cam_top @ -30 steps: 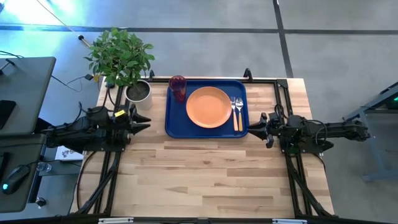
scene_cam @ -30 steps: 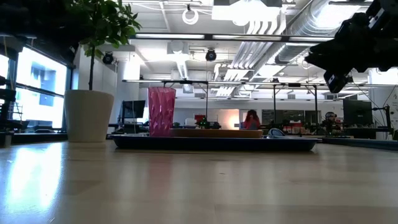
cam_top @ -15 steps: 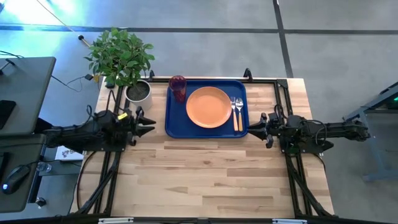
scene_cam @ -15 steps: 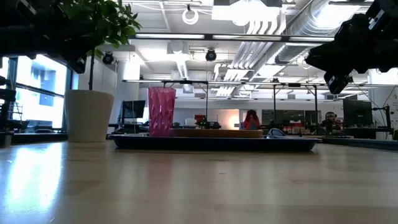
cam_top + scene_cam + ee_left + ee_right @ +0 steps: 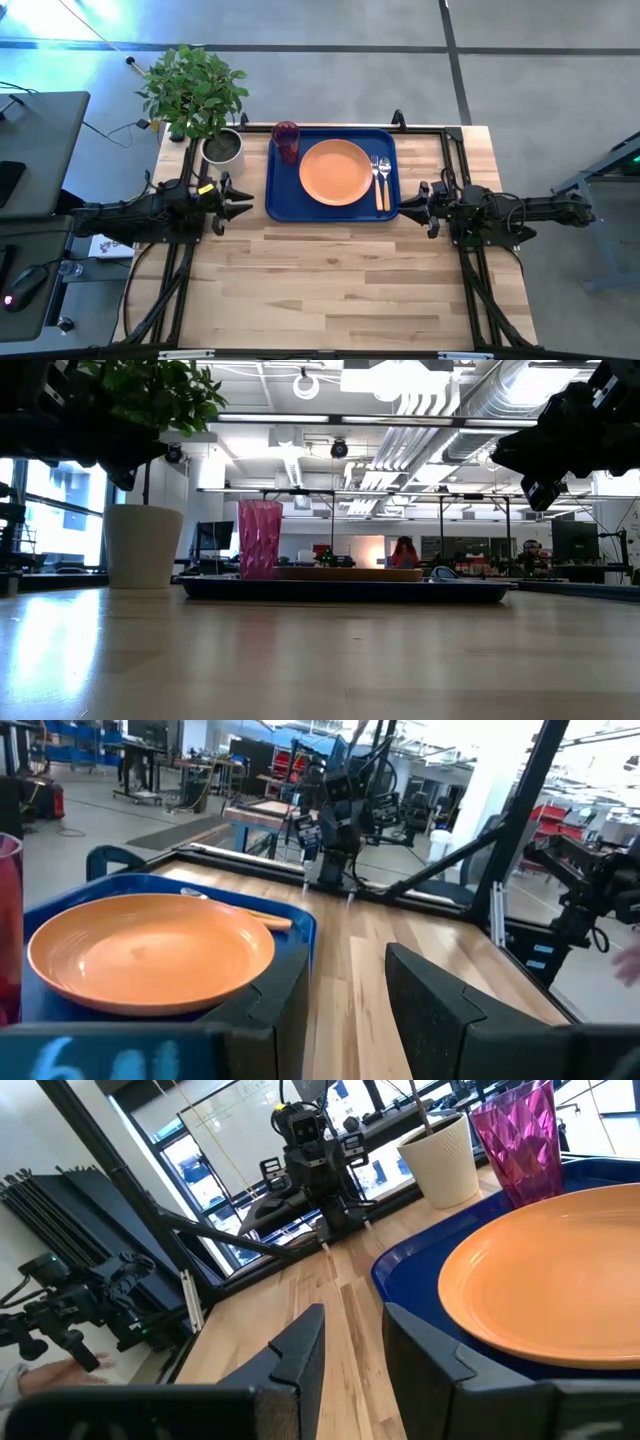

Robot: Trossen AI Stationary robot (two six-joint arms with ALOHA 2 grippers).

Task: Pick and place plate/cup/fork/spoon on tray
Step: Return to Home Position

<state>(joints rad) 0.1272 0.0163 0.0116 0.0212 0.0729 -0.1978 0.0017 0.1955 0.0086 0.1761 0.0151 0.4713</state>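
**Tray** (image 5: 283,198): blue, rectangular, raised rim; lies on the wooden table (image 5: 340,280) at its far middle, between the two arms; holds all four pieces of tableware

**Plate** (image 5: 335,172): orange, round, shallow; lies flat in the middle of the tray; bare, nothing on it; seen close in both wrist views

**Cup** (image 5: 286,138): dark red, see-through; stands upright in the tray corner nearest the plant pot, just beside the plate's rim; in the low view it rises well above the tray's wall

**Fork** (image 5: 377,182): orange-tan handle, metal tines; lies flat in the strip of tray between the plate and the right-hand rim, on the plate's side of that strip

**Spoon** (image 5: 386,176): tan handle, metal bowl; lies just beside the fork and parallel to it, on the rim's side; both metal ends point toward the same long edge as the cup

**Left gripper** (image 5: 244,203): held level above the table, near the tray's left short edge but apart from it; fingers spread, nothing between them

**Right gripper** (image 5: 404,206): held above the table just off the tray's right short edge, facing the tray; fingers spread, nothing between them

**Plant pot** (image 5: 222,148): white, with a leafy green plant (image 5: 193,88); stands on the table near the cup's corner of the tray
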